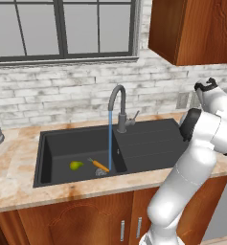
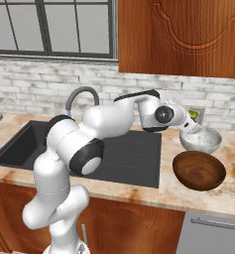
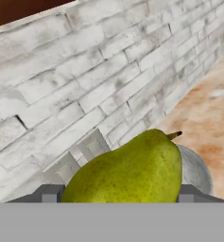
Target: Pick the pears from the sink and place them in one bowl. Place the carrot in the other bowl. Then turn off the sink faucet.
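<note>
Right now your end effector (image 2: 192, 119) is grasping a pear (image 3: 132, 172), poised just above the grey bowl (image 2: 202, 141) at the right of the right base view; you can't see anything inside that bowl. Below it in the frame, the brown bowl (image 2: 199, 171) sits empty on the worktop (image 2: 228, 191). Over in the sink (image 1: 62, 148), lower left of the left base view, the second pear (image 1: 75, 165) and the carrot (image 1: 100, 165) lie near the drain, and the faucet (image 1: 119, 107) is running.

I see a yellow-green pear (image 3: 132, 172) over the pale grey bowl (image 2: 201, 141), a dark brown bowl (image 2: 199, 170) beside it.
</note>
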